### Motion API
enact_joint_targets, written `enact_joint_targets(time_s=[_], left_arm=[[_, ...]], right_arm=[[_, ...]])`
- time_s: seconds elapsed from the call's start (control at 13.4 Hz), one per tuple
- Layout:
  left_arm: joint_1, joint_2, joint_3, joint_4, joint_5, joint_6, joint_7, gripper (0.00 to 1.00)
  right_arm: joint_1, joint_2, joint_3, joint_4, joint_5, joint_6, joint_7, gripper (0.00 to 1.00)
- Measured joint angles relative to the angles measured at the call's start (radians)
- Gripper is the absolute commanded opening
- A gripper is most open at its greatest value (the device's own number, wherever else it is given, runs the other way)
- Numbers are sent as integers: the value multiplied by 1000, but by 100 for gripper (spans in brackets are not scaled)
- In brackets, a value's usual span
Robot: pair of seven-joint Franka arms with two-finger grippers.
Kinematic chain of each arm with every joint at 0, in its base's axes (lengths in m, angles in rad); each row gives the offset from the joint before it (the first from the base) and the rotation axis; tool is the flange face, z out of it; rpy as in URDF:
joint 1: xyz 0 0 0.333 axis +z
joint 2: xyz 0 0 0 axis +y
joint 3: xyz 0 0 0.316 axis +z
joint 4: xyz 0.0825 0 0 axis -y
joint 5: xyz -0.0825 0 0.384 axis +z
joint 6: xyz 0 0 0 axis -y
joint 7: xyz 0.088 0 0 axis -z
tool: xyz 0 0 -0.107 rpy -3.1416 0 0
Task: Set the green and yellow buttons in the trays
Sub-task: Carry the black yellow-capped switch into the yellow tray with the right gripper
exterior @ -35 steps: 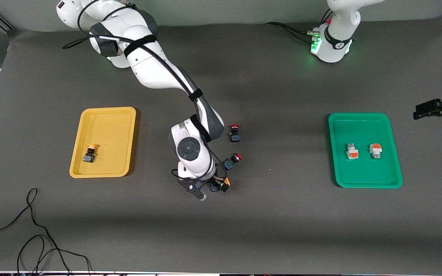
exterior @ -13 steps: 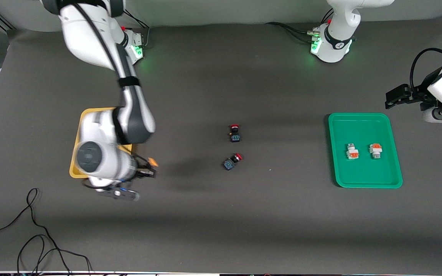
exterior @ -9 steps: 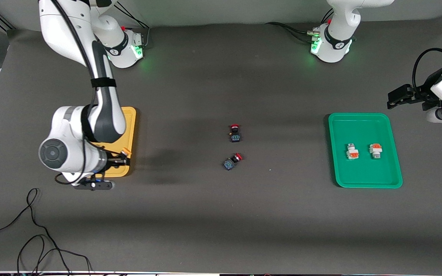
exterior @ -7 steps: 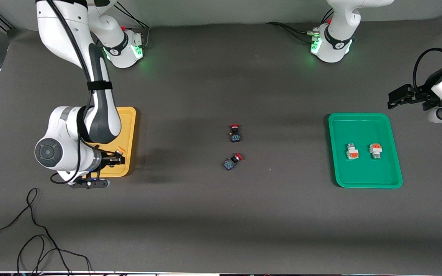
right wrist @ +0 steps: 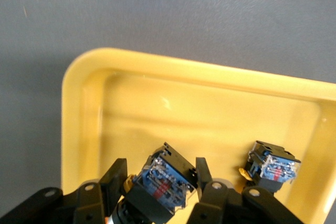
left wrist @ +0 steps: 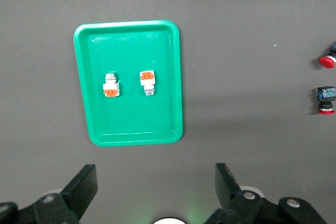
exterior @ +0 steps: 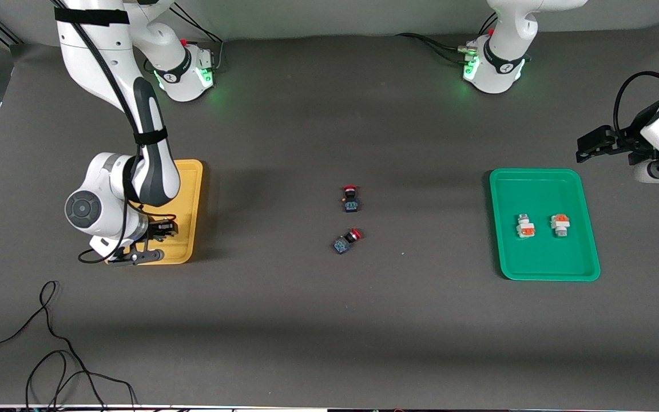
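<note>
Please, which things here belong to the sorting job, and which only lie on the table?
Job: yellow tray with one yellow button inside; second yellow button held by right hand over it; green tray holding two green buttons.
Lying about: two red-capped switches; black cable.

My own right arm covers most of the yellow tray [exterior: 191, 200] in the front view, hiding the button lying there [right wrist: 273, 169]. The button I hold [right wrist: 163, 182] shows its blue base only — the cap sits below my right wrist view's edge. My left gripper [left wrist: 156, 195] is cropped at its base. One red-capped switch [left wrist: 329, 60] is cut by that view's edge.
</note>
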Motion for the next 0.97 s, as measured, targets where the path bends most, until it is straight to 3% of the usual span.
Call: enact_joint_targets(time_s=[0.52, 0.97], left_arm=[[1, 0, 0, 1, 5, 0, 1, 100], [1, 0, -5, 1, 14, 0, 1, 100]], right_arm=[[-46, -2, -13, -107, 0, 193, -314, 0], [-60, -13, 4, -115, 45, 220, -345, 0]])
